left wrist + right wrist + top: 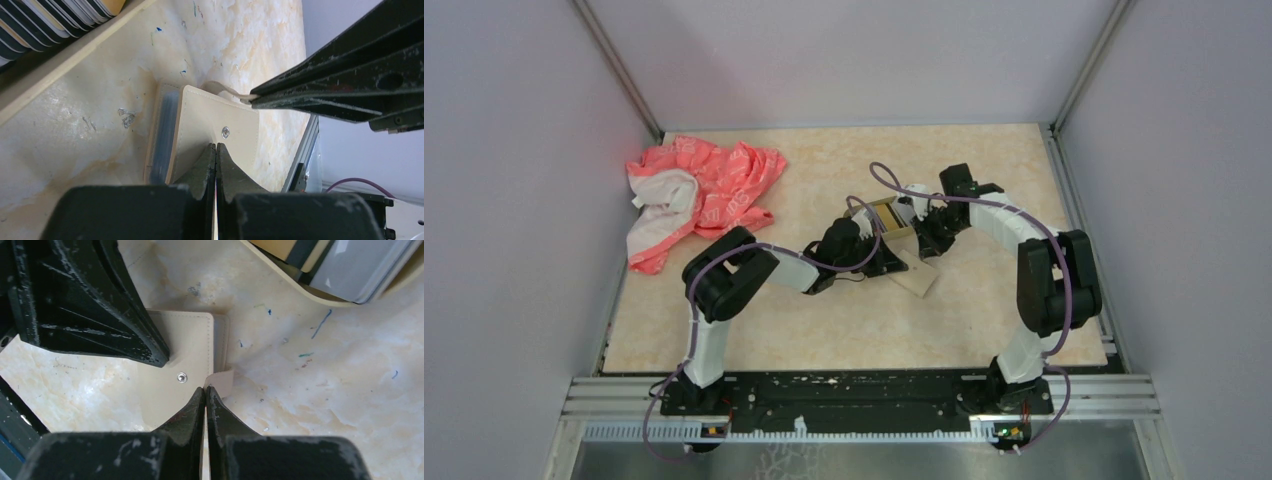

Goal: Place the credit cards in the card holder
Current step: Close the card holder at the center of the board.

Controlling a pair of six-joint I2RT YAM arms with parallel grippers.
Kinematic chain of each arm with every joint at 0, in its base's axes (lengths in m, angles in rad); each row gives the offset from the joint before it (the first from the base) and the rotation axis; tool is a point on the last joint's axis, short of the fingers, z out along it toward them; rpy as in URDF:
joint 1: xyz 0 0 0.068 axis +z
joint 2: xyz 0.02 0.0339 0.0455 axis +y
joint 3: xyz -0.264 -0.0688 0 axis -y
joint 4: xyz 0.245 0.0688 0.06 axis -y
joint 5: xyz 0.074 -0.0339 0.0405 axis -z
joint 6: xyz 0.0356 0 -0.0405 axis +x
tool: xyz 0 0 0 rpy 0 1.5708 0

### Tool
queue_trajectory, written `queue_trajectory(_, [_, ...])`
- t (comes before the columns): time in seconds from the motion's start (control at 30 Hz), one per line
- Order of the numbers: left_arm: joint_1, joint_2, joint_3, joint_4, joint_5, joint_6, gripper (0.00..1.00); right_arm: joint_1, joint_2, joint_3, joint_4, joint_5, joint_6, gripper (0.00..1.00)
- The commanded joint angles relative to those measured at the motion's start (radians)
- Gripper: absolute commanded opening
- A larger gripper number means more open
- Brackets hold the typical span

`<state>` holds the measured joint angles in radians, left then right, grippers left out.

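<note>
One cream card holder (185, 340), its flap bearing one metal snap, lies near mid-worktop. The right pincer (206, 390) is clenched on its tan tab; the left pincer (216, 150), clenched too, tips on the flap. Just beyond the card holder, one tin (887, 214) holds credit cards (45, 20) on edge, too packed to count. The worktop (824, 320) is beige marble-patterned with pen flecks, inside pale walls (514, 150). At 10 o'clock lies one pink cloth (699, 190), its white lettering unreadable.
</note>
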<state>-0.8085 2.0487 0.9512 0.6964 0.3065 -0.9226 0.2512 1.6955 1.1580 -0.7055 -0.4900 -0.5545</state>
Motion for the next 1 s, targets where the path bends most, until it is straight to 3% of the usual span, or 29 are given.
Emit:
queue_trajectory(0.0, [0.005, 0.066, -0.011, -0.14, -0.021, 0.044, 0.0, 0.039, -0.054, -0.017, 0.009, -0.02, -0.016, 0.0])
queue_trajectory(0.97, [0.006, 0.074, -0.003, -0.14, -0.016, 0.042, 0.0, 0.112, -0.063, -0.066, 0.043, 0.034, -0.005, 0.0])
